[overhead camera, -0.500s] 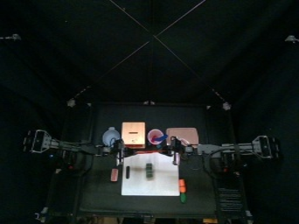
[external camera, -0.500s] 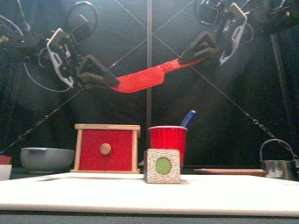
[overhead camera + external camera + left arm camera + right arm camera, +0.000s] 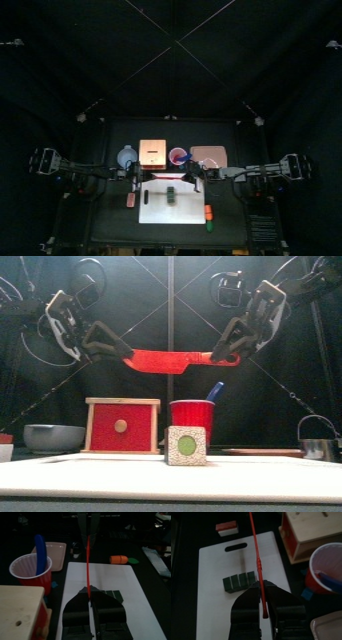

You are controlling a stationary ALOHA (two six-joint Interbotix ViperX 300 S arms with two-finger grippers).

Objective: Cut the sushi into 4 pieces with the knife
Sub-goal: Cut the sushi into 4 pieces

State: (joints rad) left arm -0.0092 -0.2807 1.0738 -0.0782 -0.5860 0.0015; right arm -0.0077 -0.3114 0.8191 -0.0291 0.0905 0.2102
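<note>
Red knife (image 3: 171, 359) level, lengthwise left to right, clamped by left fingers (image 3: 112, 351), right fingers (image 3: 229, 353).

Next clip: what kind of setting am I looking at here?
Likely a robot lab booth set up as a toy kitchen: black curtains all around, a white cutting board carries a toy sushi roll, and the left gripper and right gripper hold one red toy knife.

Black curtains (image 3: 80, 60) enclose the booth at the back and sides. 1 small black table (image 3: 114, 228) occupies the top view's lower half. Surroundings are dark.
</note>
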